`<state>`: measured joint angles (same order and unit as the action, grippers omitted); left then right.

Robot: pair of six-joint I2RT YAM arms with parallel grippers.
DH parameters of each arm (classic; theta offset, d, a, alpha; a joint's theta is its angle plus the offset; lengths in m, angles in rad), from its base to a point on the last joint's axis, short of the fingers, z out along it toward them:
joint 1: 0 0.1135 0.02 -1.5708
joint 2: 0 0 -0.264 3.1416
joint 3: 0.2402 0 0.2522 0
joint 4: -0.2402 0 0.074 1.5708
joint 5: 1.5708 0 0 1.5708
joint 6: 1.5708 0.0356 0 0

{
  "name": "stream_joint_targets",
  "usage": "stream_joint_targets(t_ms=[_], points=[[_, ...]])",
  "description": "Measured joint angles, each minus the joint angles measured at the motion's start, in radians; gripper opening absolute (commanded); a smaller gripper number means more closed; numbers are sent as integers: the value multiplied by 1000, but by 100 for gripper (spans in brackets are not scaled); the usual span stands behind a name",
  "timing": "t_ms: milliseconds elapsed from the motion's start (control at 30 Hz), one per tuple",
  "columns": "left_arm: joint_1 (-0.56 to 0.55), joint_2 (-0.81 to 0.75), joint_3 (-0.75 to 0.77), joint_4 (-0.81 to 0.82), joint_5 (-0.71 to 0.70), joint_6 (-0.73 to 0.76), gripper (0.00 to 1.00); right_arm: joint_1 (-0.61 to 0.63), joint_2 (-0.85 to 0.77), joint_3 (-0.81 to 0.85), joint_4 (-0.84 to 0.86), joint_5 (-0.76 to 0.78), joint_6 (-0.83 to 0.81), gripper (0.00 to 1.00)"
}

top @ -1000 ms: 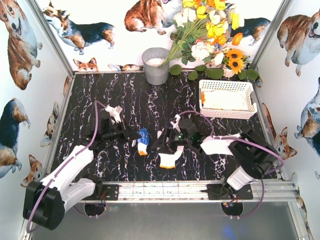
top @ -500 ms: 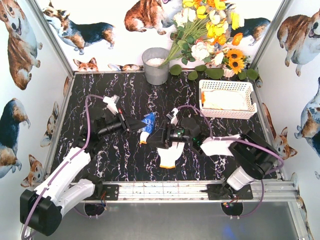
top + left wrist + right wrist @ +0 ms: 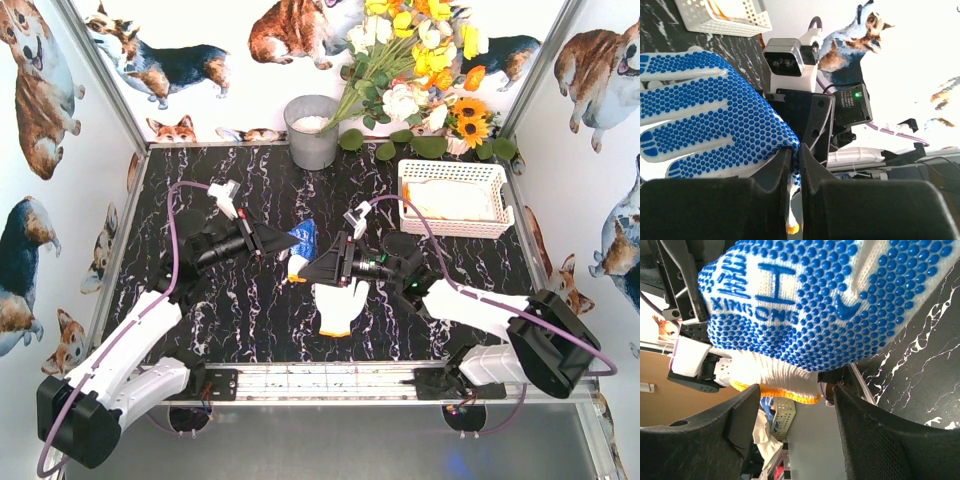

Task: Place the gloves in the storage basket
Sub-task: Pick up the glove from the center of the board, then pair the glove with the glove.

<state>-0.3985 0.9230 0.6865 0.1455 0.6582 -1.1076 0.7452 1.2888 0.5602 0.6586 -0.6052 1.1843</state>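
Note:
A blue-dotted white glove [image 3: 302, 237] hangs in the air over the middle of the table, and my left gripper [image 3: 283, 240] is shut on its edge. In the left wrist view the glove [image 3: 705, 110] spreads left of the left gripper [image 3: 795, 165]. My right gripper [image 3: 312, 270] faces it from the right, open. In the right wrist view the glove's orange cuff [image 3: 785, 396] sits at the mouth of the right gripper [image 3: 796, 390], unclamped. A white glove with an orange cuff [image 3: 341, 306] lies flat below. The white storage basket [image 3: 450, 228] at the back right holds pale gloves.
A grey metal bucket [image 3: 312, 130] stands at the back centre. A bunch of artificial flowers [image 3: 420, 60] leans over the back right behind the basket. Corgi-printed walls close in the table on three sides.
My left gripper has lifted the blue-dotted glove off the table and carried it right. The right arm has risen, and its jaws have widened.

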Motion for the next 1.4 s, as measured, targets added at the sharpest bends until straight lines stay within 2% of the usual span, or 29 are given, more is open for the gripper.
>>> stream_joint_targets(t_ms=[333, 633, 733, 1033, 1200, 1400], points=[[-72, 2, 26, 69, -8, -43, 0, 0, -48, 5, -31, 2, -37, 63], [-106, 18, 76, 83, -20, -45, 0, 0, -156, 24, -62, 5, -79, 62], [-106, 18, 85, 89, -26, -44, 0, 0, -187, 24, -74, 10, -85, 56], [-106, 11, 86, 80, -46, -36, 0, 0, -267, 20, -124, 53, -103, 27], [-106, 2, 86, 48, -58, -16, 0, 0, -301, 20, -185, 70, -122, 0], [-108, 2, 85, -47, -106, 40, 0, 0, -360, 22, -355, 131, -151, 0]])
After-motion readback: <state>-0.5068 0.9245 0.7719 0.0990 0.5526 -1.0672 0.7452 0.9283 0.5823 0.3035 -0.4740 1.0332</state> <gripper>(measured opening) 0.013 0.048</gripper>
